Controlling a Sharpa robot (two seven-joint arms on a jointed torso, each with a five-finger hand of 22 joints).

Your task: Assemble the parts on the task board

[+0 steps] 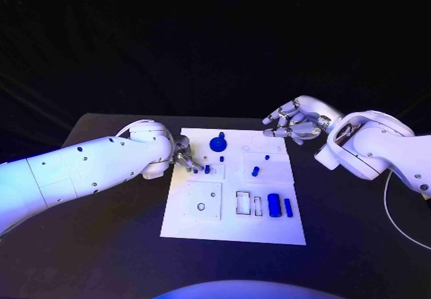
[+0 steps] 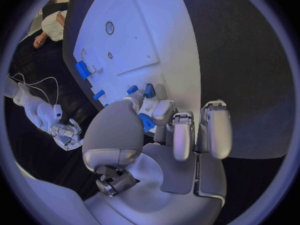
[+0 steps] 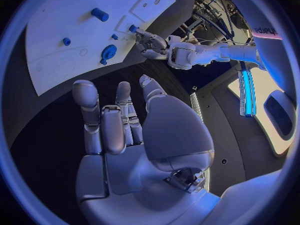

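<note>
Task board [image 1: 235,232], a flat white rectangular plate, lies in the middle of the black bench [image 1: 108,249], and I place every other thing relative to this board. Near its far edge stands a round blue disc part [image 1: 217,144] with a small knob. Toward the middle of the board are several small blue peg parts; two of them [image 1: 255,171] are on the right half. On the near right part of the board, a blue cylinder part [image 1: 273,205] and a thinner blue bar part [image 1: 288,207] lie side by side, next to two narrow rectangular slots [image 1: 244,202]. On the near left part is a raised square panel [image 1: 203,201] with small round holes.

The left hand [image 1: 186,159] is over the left edge of the board, about halfway along it. In the left wrist view its fingertips [image 2: 135,101] touch a small blue part [image 2: 149,90] on the board, and another blue piece shows between thumb and fingers, so the hand seems to pinch a small blue part; I cannot tell exactly which one.

The right hand [image 1: 294,123] hangs above the bench just beyond the far right corner of the board, apart from it. Its fingers [image 3: 109,122] are spread and slightly curved, and it holds nothing.
</note>
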